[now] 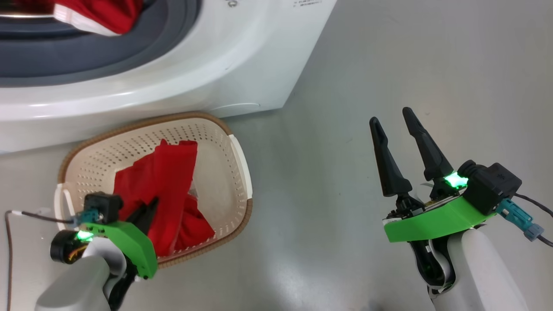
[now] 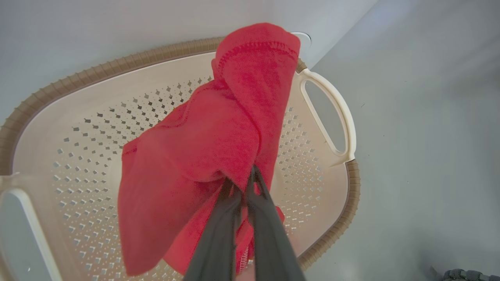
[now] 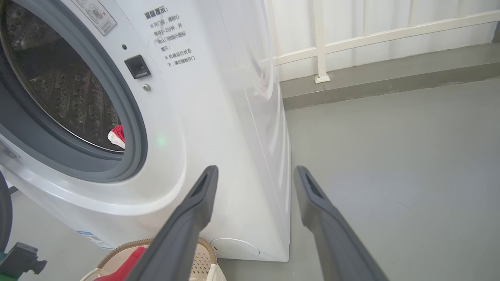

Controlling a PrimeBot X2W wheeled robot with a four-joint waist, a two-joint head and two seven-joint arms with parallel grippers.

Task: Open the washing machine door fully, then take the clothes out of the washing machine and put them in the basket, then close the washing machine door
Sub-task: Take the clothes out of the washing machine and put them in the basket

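While the left gripper point(image 2: 242, 180) clamps a red garment point(image 2: 195, 148), the basket point(image 2: 78, 84) lies directly beneath it | right gripper point(image 1: 390, 114): fingers apart, empty | washing machine point(image 1: 194, 73) ahead-left of it, second red garment point(image 1: 101, 15) at its mouth

Basket point(image 1: 221, 181) on the floor point(image 1: 345, 86) just before the washing machine point(image 1: 194, 73), garment point(image 1: 164, 185) in it; second garment point(image 1: 103, 15) in the drum point(image 3: 66, 89).

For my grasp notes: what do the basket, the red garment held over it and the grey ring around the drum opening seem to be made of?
Basket: moulded plastic, smooth cream walls with punched holes; brown woven-look rim.
Red garment: probably fleece, matte, fuzzy nap, stitched hem.
Grey ring: likely rubber, dull, smooth.
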